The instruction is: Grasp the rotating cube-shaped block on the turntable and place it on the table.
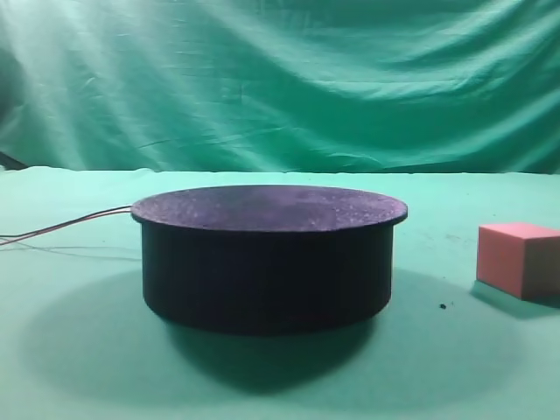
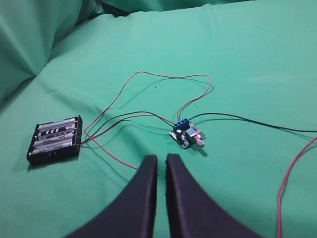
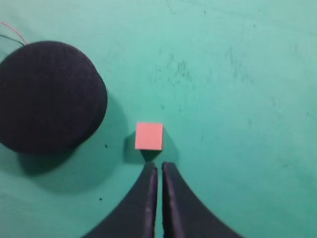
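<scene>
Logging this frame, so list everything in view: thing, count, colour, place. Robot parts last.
Turntable: one, black, on the table, top bare.
Block: one, salmon pink, on the table right of the turntable, apart from it.
Table: one, green cloth.
Backdrop: one, green cloth, behind the table.
Battery holder: one, black, with cells in it, on the cloth in the left wrist view.
Circuit board: one, blue, right of the battery holder.
Wires: several, red and black, linking holder and board.
Left gripper: black, shut, empty.
Right gripper: black, shut, empty, above the cloth near the block.
</scene>
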